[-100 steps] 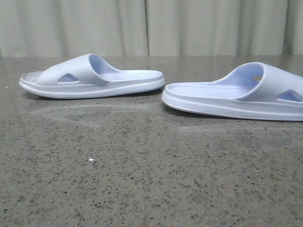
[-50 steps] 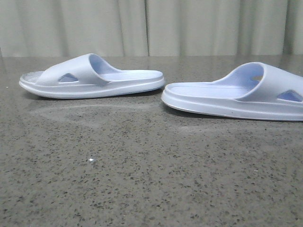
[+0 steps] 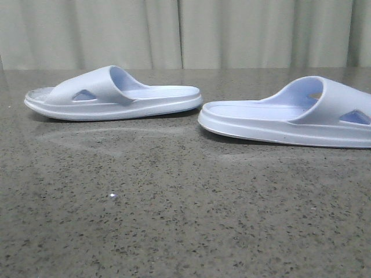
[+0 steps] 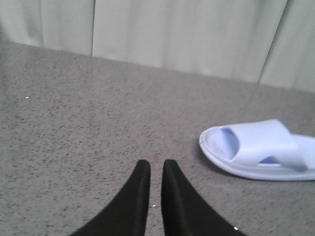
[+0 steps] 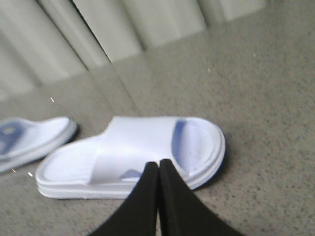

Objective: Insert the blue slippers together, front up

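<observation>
Two pale lavender-blue slippers lie sole-down on the grey speckled table, heels facing each other with a small gap between. The left slipper (image 3: 113, 95) has its toe at the left; the right slipper (image 3: 290, 116) runs off the right edge. Neither gripper shows in the front view. In the left wrist view my left gripper (image 4: 156, 164) is empty with only a thin slit between its fingers, over bare table, apart from the left slipper (image 4: 261, 150). In the right wrist view my right gripper (image 5: 158, 163) is shut and empty, its tips in front of the right slipper's (image 5: 133, 157) side. The left slipper's heel (image 5: 29, 140) shows beyond.
The speckled stone table (image 3: 174, 208) stretches bare from the slippers to the near edge of the front view. A pale pleated curtain (image 3: 185, 32) hangs behind the table's far edge.
</observation>
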Available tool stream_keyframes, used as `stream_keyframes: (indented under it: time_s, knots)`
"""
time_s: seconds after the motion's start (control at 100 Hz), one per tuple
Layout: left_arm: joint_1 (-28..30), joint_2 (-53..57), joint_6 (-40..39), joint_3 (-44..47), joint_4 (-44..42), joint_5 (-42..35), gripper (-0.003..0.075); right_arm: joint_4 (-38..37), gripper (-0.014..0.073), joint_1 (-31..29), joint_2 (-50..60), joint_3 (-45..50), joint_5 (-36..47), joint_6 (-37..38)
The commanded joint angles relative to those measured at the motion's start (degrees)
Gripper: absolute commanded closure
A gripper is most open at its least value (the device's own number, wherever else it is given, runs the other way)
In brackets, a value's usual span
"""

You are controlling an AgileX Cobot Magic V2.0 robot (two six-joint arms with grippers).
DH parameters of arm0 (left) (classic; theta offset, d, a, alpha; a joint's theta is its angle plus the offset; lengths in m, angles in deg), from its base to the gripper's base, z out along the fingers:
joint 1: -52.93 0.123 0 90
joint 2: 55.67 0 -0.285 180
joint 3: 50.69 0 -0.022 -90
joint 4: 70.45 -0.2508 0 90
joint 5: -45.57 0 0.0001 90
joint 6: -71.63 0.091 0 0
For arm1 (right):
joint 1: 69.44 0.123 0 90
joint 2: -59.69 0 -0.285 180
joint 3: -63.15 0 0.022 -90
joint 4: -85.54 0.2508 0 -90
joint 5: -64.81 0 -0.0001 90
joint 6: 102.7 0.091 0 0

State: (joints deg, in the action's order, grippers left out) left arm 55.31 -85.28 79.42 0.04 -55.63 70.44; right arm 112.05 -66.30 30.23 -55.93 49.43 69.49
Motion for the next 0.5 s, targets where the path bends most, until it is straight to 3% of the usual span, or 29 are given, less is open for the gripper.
stream_keyframes:
  time_s: [0.0,0.18,0.32,0.41,0.49]
  knots:
    - [0.2,-8.5,-0.3,-7.4,-4.8,1.6,0.0705,-5.3,0.0671,-2.0,-9.9,-6.8,-2.8,-0.6]
    - [0.2,-20.6,-0.3,-14.7,-5.0,5.1,0.0705,-9.2,0.0671,-8.1,-22.9,-17.0,-11.2,-0.6]
    - [0.2,-27.8,0.5,-17.4,0.1,5.4,0.0704,-9.2,0.0671,-9.1,-27.9,-21.8,-15.7,-1.6]
    - [0.2,-32.1,6.5,-18.6,7.1,5.9,0.0703,-9.2,0.0664,-9.1,-29.6,-24.1,-18.3,-2.8]
    - [0.2,-35.7,12.6,-19.4,14.7,6.8,0.0701,-9.2,0.0607,-9.1,-30.4,-25.2,-19.1,-3.6]
